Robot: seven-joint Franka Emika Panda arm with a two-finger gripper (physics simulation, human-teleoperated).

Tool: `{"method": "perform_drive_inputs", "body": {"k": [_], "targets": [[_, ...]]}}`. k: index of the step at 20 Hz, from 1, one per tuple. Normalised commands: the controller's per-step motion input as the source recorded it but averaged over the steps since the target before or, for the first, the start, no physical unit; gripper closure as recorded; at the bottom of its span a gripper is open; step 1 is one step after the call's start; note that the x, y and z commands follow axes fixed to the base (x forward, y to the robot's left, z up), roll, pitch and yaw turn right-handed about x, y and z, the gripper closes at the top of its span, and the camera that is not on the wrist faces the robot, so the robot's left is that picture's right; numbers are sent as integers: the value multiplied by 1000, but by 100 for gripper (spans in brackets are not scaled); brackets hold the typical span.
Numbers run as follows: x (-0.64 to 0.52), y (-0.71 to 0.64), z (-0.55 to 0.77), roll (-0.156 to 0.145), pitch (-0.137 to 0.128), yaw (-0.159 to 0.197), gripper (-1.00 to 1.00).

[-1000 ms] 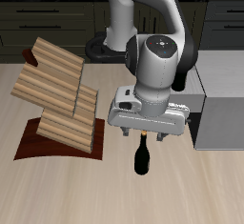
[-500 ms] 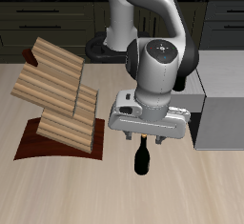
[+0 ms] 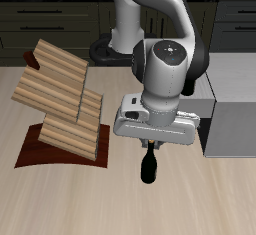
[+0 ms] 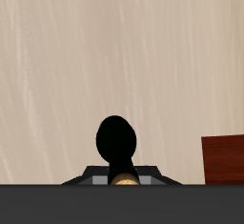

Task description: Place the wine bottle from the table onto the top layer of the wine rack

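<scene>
Partly hidden: wine bottle (image 3: 148, 167) neck under pincer (image 3: 150, 145).

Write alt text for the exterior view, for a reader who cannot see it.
A white robot arm's gripper sits low over the neck of an upright wine bottle on a pale wood table. The wine rack of tilted wooden slabs stands beside it, and a grey cabinet stands on the other side.
</scene>
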Motion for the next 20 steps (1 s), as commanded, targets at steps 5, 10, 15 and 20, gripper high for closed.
{"method": "perform_drive_inputs", "body": {"k": [5, 10, 15, 20], "targets": [[-9, -16, 26, 1, -8, 12, 100], [-52, -4, 220, 6, -36, 14, 100], [-129, -90, 479, -3, -65, 17, 100], [-112, -164, 483, -20, -62, 21, 100]]}}
